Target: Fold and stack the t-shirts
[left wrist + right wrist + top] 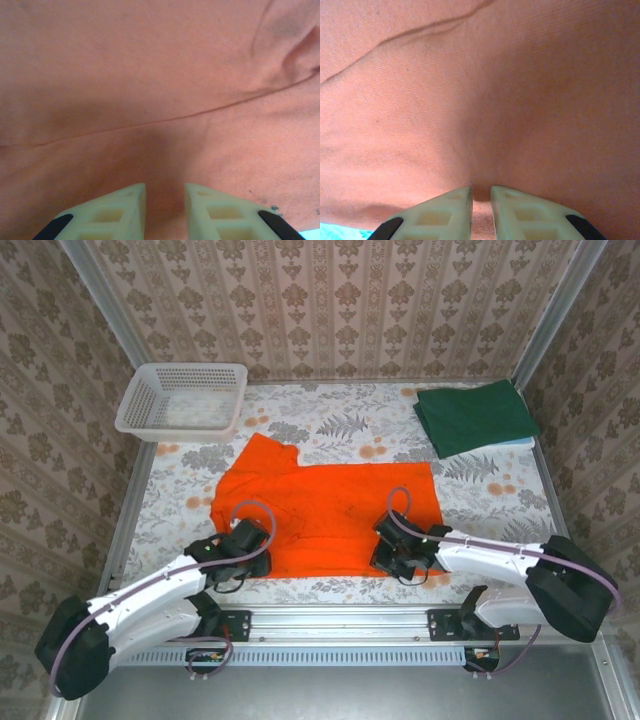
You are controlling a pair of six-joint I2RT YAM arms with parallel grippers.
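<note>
- Orange t-shirt (330, 510) lies spread in the middle of the table (330, 425), with one sleeve reaching toward the far left. The green t-shirt (475, 415) sits folded at the far right corner, well apart from it.
- Left tool (165, 187) is on the near left part of the orange cloth, its jaws narrowly parted. Whether any cloth is caught between them cannot be told. If only the right tool takes hold, a lift would raise only the right side and the fold would skew.
- Right tool (481, 190) is near the right hem, its jaws narrowly parted over flat orange cloth. Too thin a pinch could slip out once the cloth takes weight.
- Either tool might catch only the top layer, so that the lower layer drags and bunches.
- Uneven travel of the two arms would probably leave a slanted, creased edge, which makes a poor base for stacking.
- A long sweep toward the far left risks pushing the sleeve against the white basket (175, 427).
</note>
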